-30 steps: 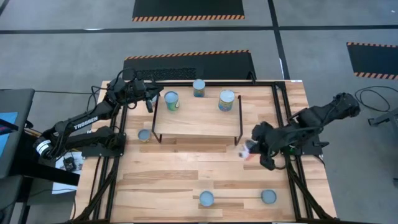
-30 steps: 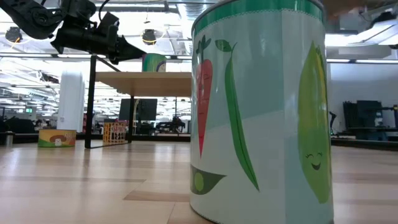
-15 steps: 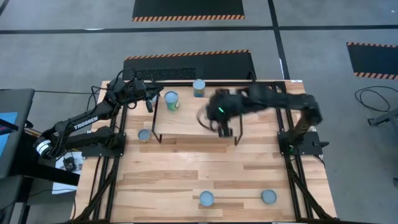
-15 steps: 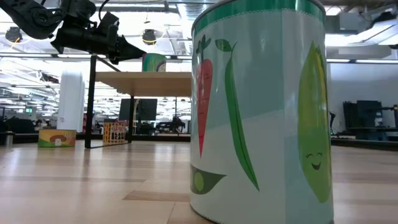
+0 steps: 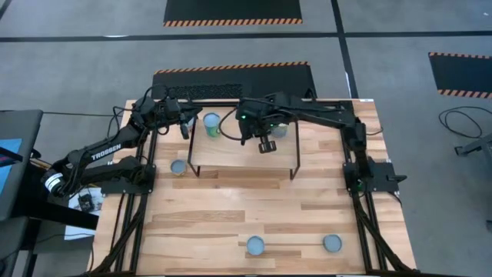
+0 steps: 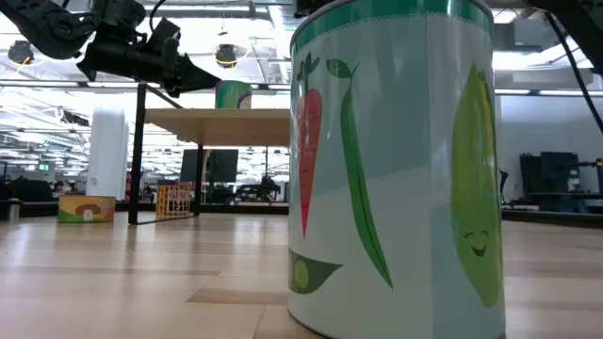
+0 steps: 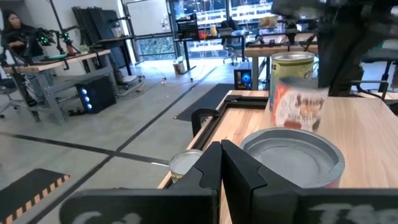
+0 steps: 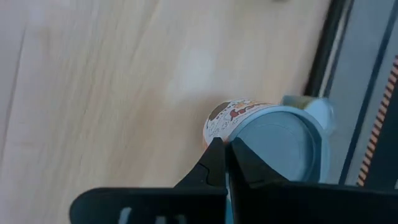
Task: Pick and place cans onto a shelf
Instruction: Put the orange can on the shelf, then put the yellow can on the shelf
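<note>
The shelf (image 5: 231, 150), a light board on thin black legs, stands at the table's far middle. A green-labelled can (image 5: 211, 123) stands on its left part, and another can (image 5: 281, 129) peeks out from under my right arm. My right gripper (image 8: 224, 149) hangs over the board (image 8: 93, 93), pointing steeply down, shut on an orange-labelled can (image 8: 273, 146). That can shows blurred in the left wrist view (image 7: 298, 102). My left gripper (image 7: 221, 155) is shut and level at the shelf's far left corner (image 5: 187, 127), just short of a grey can top (image 7: 292, 155). My right gripper has the orange-labelled can by the rim of its grey top (image 8: 219, 134), where the two closed fingertips meet. The fingers come from above, slanting down. The can hangs tilted below them, clear of the shelf board. The fingers hide the exact spot of contact.
On the table a can (image 5: 178, 167) stands left of the shelf's legs, and two cans (image 5: 254, 246) (image 5: 332, 243) stand near the front edge. One of these, with a vegetable label (image 6: 396, 169), fills the low view. Bare planks lie between shelf and front edge.
My right arm has swung from the table's right side toward the far left, over the shelf, carrying the orange-labelled can with it. Its wrist has rolled and tipped steeply downward. The cans on the shelf have stayed put.
</note>
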{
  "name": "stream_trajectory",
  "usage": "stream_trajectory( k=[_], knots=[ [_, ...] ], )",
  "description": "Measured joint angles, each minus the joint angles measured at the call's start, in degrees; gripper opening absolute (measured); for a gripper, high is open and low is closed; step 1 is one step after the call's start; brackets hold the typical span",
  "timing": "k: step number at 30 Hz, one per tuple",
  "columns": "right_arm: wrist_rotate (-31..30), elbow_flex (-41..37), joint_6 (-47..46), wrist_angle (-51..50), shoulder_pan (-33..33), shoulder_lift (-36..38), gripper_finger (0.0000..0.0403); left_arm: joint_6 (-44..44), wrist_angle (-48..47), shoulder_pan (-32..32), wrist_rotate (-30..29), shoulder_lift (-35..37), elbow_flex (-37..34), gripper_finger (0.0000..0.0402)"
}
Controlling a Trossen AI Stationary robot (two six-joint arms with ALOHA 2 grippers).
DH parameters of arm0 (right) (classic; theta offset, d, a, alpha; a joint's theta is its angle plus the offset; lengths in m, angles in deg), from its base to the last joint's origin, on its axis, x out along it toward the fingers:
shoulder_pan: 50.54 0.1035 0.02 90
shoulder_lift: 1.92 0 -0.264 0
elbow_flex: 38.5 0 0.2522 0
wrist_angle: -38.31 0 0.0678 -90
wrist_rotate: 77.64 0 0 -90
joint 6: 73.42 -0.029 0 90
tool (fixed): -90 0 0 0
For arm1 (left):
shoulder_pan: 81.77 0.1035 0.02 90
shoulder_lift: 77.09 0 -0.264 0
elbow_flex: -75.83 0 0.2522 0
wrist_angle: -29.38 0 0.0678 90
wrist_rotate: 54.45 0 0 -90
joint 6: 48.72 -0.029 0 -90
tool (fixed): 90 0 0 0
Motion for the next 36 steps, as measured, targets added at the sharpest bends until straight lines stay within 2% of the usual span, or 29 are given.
stream_trajectory(
  k=[20, 36],
  knots=[
    [3.0, -0.1, 3.6, -1.7, -2.6, -2.2, 0.0014, -0.5, -0.2, -0.1, 0.7, 0.0, 0.0, 0.0000],
    [2.8, -0.1, 1.0, -1.3, -2.6, -2.2, 0.0125, -0.4, -0.2, -0.1, 0.6, 0.0, 0.0, 0.0000]
  ],
)
